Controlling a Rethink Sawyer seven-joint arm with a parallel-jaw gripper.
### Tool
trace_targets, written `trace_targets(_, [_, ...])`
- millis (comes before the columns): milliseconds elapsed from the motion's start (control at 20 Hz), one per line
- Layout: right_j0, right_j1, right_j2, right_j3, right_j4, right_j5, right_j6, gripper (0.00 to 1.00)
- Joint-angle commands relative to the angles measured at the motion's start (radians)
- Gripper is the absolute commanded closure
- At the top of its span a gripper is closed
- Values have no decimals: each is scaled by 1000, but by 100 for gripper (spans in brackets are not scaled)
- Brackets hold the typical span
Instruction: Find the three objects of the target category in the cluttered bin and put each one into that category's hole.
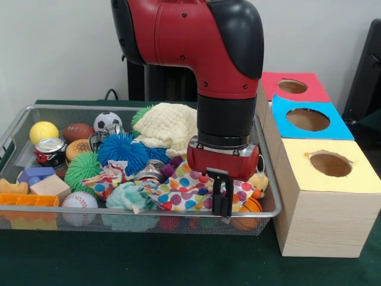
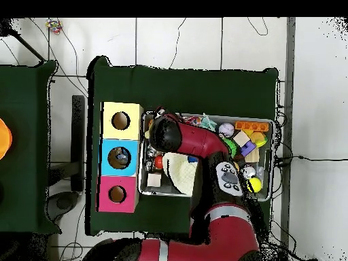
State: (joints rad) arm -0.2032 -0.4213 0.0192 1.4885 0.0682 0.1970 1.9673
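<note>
Hanging low over the cluttered bin (image 1: 18, 122), the gripper (image 1: 222, 205) nearly meets the polka-dot cloth (image 1: 184, 192); its jaws are shut. Snagging that loose cloth could drag neighbours. The category's hole (image 1: 308, 119) waits beside the bin.

Front view is evenly lit, soft and diffuse, no hard shadows. White wall (image 1: 59, 53) behind is bright and flat. Small highlights on the glossy red arm (image 1: 178, 36) and on the wire basket (image 1: 149, 213) rim. Faint shade under the arm falls on the spotted cloth (image 1: 184, 190). Detail slightly soft overall; fuzzy toys lack fine texture.

Overhead view is bright on the pale floor (image 2: 312, 81), nearly washed out, while the green table (image 2: 204, 88) reads dark. Holes in the coloured boxes (image 2: 119, 157) look dark inside. Small basket items blur together, hard to separate.
</note>
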Motion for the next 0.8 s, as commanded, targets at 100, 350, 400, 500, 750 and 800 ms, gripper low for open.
trace_targets(100, [-23, 87, 64, 125, -45, 40, 77, 100])
trace_targets(350, [-32, 82, 77, 129, -43, 54, 69, 100])
trace_targets(400, [-29, 77, 75, 130, -43, 56, 70, 100])
trace_targets(500, [-38, 56, 87, 149, -37, 79, 65, 100])
trace_targets(750, [-73, 6, 124, 225, -13, 174, 55, 100])
trace_targets(800, [-80, -5, 130, 243, -10, 202, 48, 100])
